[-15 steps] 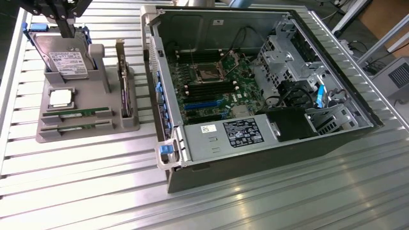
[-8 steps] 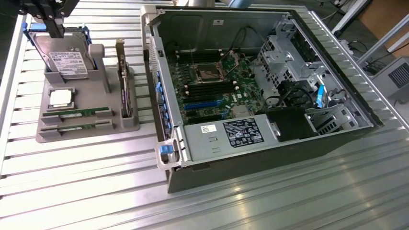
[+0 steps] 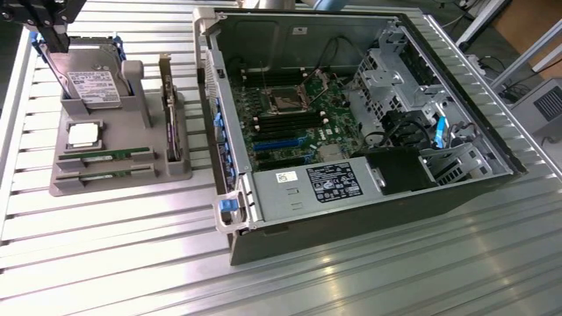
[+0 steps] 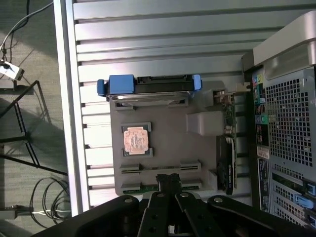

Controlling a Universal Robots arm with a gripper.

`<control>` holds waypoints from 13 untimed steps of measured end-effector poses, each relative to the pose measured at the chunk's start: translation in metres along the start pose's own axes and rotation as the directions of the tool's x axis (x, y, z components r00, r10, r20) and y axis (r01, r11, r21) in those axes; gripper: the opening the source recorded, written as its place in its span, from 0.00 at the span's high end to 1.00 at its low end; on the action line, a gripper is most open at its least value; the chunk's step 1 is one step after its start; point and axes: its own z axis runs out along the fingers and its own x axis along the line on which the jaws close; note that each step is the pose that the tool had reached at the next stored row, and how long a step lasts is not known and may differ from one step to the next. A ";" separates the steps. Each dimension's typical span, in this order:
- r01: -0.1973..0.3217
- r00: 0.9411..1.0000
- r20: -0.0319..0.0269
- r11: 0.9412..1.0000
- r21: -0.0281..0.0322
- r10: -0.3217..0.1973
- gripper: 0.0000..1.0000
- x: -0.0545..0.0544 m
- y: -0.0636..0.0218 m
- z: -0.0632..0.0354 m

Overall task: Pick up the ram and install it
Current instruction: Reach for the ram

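Two ram sticks stand on edge in slots at the front of a grey parts fixture: one ram behind, a second ram in front. In the wrist view the same ram sticks show as thin strips. My gripper hangs high over the fixture's back corner, near the hard drive. Its black fingers are shut together with nothing between them, and they cover part of the nearer stick in the wrist view.
The fixture also carries a hard drive, a square processor chip and an expansion card standing on edge. An open computer case with its motherboard lies at the exterior view's right on a ribbed metal table.
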 end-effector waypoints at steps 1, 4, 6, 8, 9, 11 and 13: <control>0.000 1.000 0.000 1.000 0.000 0.000 0.89 0.002 -0.0001 -0.0001; 0.000 1.000 0.000 1.000 0.000 0.000 0.89 0.007 -0.0006 -0.0002; 0.000 1.000 0.000 1.000 0.000 0.000 0.89 0.010 -0.0008 -0.0003; 0.000 1.000 0.000 1.000 0.000 0.000 0.89 0.016 -0.0012 -0.0005; 0.000 1.000 0.000 1.000 0.000 0.000 0.89 0.017 -0.0013 -0.0006; 0.000 1.000 0.000 1.000 0.000 0.000 0.89 0.021 -0.0016 -0.0007; 0.000 1.000 0.000 1.000 0.000 0.000 0.89 0.025 -0.0019 -0.0008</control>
